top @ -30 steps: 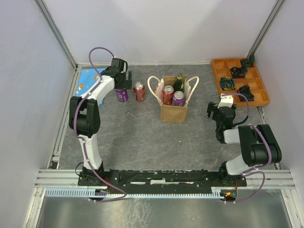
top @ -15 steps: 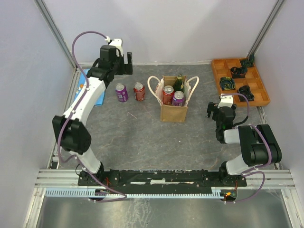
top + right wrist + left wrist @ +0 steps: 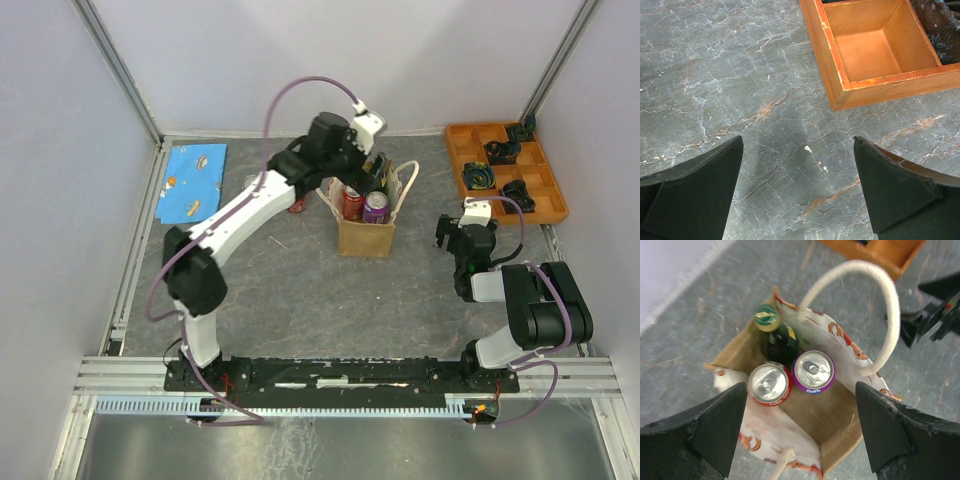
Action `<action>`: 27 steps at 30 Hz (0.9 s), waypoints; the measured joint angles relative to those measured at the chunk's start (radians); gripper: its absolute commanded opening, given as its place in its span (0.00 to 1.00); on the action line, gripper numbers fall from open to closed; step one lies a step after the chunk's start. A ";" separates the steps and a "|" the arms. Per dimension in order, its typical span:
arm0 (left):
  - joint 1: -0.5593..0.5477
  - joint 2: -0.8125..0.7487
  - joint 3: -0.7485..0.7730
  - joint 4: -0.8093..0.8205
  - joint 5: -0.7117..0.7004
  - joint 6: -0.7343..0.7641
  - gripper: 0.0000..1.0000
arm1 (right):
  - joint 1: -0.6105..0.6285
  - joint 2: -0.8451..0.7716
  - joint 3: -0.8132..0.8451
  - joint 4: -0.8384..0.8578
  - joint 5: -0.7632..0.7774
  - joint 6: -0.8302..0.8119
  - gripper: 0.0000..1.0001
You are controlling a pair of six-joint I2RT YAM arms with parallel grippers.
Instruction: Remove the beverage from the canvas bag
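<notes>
Tan-brown jute makes up the canvas bag point(image 3: 366, 238), which stands upright on the grey marbled table point(image 3: 300, 290), in the middle of its far half. It is small and boxy, with its mouth open to the top. The lining is white with an orange-brown print, and it folds out over the rim. Two white rope handles point(image 3: 880, 295) loop up from opposite sides.

Three drinks stand inside, packed close together. The purple can point(image 3: 813, 371) bears the word "FANTA" on its shoulder, below the silver lid. The red can point(image 3: 769, 384) touches it on one side; its lettering is too small to read. The dark green bottle point(image 3: 775, 332) stands behind both cans in a corner of the bag. Its cap is yellow-green, and the mark on it is illegible.

The left gripper point(image 3: 800, 385) hangs above the bag's mouth with its black fingers spread wide, one on either side of the cans. It touches nothing and carries nothing.

The right gripper point(image 3: 797, 140) is well apart from the bag, on the right side of the table. Its fingers are also spread wide and grip nothing, with bare stone below them. The orange wooden tray point(image 3: 825, 55) sits near it, in the far right corner. Dark items lie in several of its compartments. A blue printed cloth point(image 3: 195, 180) lies flat at the far left.
</notes>
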State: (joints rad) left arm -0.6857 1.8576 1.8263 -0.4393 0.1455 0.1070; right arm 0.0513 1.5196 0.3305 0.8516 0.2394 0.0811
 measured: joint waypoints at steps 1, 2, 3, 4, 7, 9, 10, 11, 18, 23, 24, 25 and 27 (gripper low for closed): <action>-0.011 0.042 0.025 -0.015 0.005 0.009 0.94 | 0.000 0.000 0.000 0.000 0.000 0.000 0.99; -0.020 0.089 0.056 -0.036 0.006 0.015 0.94 | 0.000 0.000 0.000 0.000 0.000 0.000 0.99; -0.026 0.124 0.074 -0.047 0.006 0.016 0.94 | 0.000 0.000 0.000 0.000 0.000 0.000 0.99; -0.032 0.159 0.091 -0.066 0.003 0.018 0.94 | 0.000 0.000 0.000 0.000 0.000 0.000 0.99; -0.043 0.241 0.150 -0.120 -0.013 0.039 0.95 | 0.000 0.000 0.000 0.000 0.000 0.000 0.99; -0.048 0.288 0.201 -0.150 -0.019 0.054 0.95 | 0.000 0.000 0.000 0.000 0.000 0.000 0.99; -0.051 0.310 0.226 -0.165 -0.023 0.062 0.95 | 0.000 0.000 0.000 0.000 0.000 0.000 0.99; -0.055 0.328 0.248 -0.177 -0.027 0.072 0.95 | 0.000 0.000 0.000 0.000 0.000 0.000 0.99; -0.065 0.371 0.277 -0.203 -0.034 0.106 0.95 | 0.000 0.000 0.000 0.000 0.000 0.000 0.99; -0.069 0.403 0.293 -0.211 -0.031 0.120 0.95 | 0.000 0.000 0.000 0.000 0.000 0.000 0.99; -0.069 0.405 0.296 -0.212 -0.030 0.121 0.95 | 0.000 0.000 0.000 0.000 0.000 0.000 0.99; -0.069 0.407 0.299 -0.213 -0.031 0.125 0.95 | 0.000 0.000 0.000 0.000 0.000 0.000 0.99; -0.069 0.408 0.302 -0.215 -0.029 0.130 0.94 | 0.000 0.000 0.000 0.000 0.000 0.000 0.99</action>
State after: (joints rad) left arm -0.7544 2.2658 2.1281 -0.6540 0.1162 0.2371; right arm 0.0513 1.5196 0.3305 0.8516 0.2394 0.0811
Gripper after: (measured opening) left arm 0.946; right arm 0.992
